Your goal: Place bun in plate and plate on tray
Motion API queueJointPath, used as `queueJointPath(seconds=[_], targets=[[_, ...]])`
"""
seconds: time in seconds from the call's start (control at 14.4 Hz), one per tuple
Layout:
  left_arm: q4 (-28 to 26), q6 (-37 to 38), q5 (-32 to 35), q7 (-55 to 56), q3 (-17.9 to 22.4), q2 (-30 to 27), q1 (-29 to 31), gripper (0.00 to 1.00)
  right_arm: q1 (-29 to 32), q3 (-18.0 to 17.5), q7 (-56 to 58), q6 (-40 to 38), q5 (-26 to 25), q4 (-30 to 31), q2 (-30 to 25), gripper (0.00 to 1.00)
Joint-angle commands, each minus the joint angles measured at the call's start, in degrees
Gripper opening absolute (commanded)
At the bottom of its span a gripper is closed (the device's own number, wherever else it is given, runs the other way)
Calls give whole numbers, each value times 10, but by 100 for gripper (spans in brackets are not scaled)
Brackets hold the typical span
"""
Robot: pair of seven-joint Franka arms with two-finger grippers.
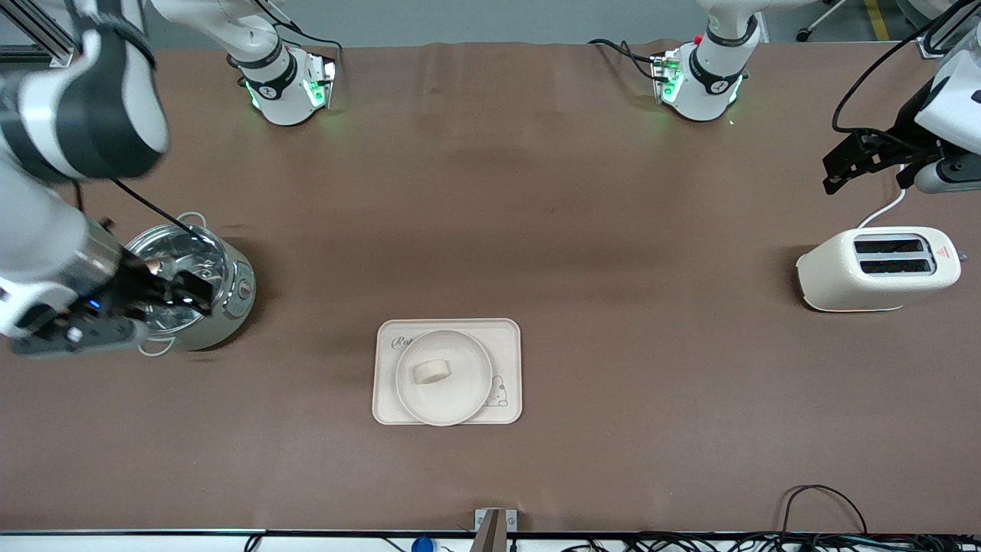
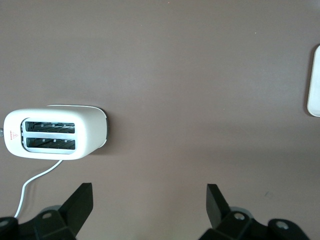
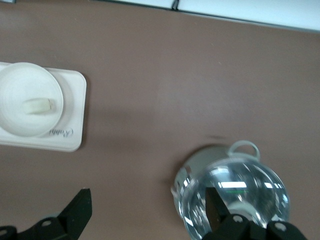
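Cream bun (image 1: 431, 371) in plate (image 1: 465, 399), plate on tray (image 1: 507, 335) — placement looks complete. Right gripper (image 1: 165, 295) over steel pot (image 1: 230, 307), left gripper (image 1: 851, 162) above toaster (image 1: 828, 276) — both wide open, empty, well apart from tray.

Pale oblong bun (image 1: 431, 372) lies in round cream plate (image 1: 468, 399), plate sits flat on the rabbit-print rectangular tray (image 1: 508, 345), mid-table.

The front camera looks down on the whole counter (image 1: 582, 230) facing the arms, while both wrist cameras look down, sharing the tray (image 3: 70, 115).
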State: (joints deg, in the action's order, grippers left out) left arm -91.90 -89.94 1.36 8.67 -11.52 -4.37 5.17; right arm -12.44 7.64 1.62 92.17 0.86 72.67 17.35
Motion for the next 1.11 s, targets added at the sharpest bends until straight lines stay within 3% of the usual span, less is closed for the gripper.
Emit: queueJointPath(seconds=[0.0,0.21,0.42,1.04], targets=[[3,5,-23,-11,0,-4,3,100,21,-7,7,-20,-14,98,-108,100],[3,5,-20,-12,0,-3,4,100,62,-7,6,-14,-13,164,-179,100],[17,5,-17,-24,1,4,4,100,89,2,28,-18,-23,158,-179,100],[25,21,-15,-51,1,7,2,100,75,8,19,-38,-13,190,-215,100]])
